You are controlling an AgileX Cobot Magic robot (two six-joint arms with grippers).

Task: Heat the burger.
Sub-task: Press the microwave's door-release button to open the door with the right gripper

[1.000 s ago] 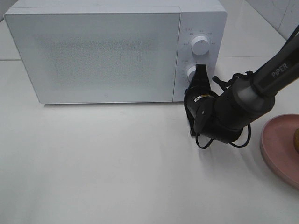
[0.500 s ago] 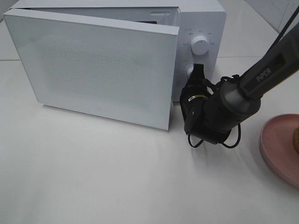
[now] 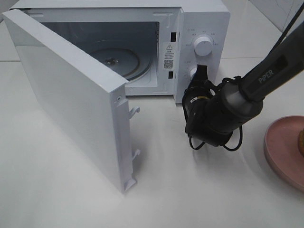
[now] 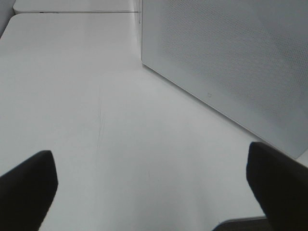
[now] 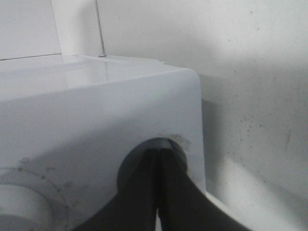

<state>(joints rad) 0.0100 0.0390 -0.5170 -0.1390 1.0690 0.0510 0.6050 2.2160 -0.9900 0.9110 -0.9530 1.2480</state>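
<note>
The burger [image 3: 301, 142] shows only as a brown sliver at the right edge of the high view, on a pink plate [image 3: 282, 147]. The white microwave [image 3: 204, 19] stands at the back with its door [image 3: 71, 104] swung wide open to the left. The glass turntable [image 3: 116, 59] inside is bare. My right gripper [image 3: 201, 71] is shut with nothing in it. Its tips [image 5: 159, 161] press into a round recess low on the control panel. My left gripper [image 4: 154, 192] is open, high over the table beside the door's outer face [image 4: 231, 62].
The upper dial [image 3: 203, 46] sits on the panel above my right gripper. The open door juts far out over the front left of the table, latch hooks [image 3: 134, 110] on its free edge. The right arm [image 3: 266, 76] crosses between microwave and plate.
The microwave door has swung from shut to wide open. My right gripper has stayed at the lower panel, shifting only slightly.
</note>
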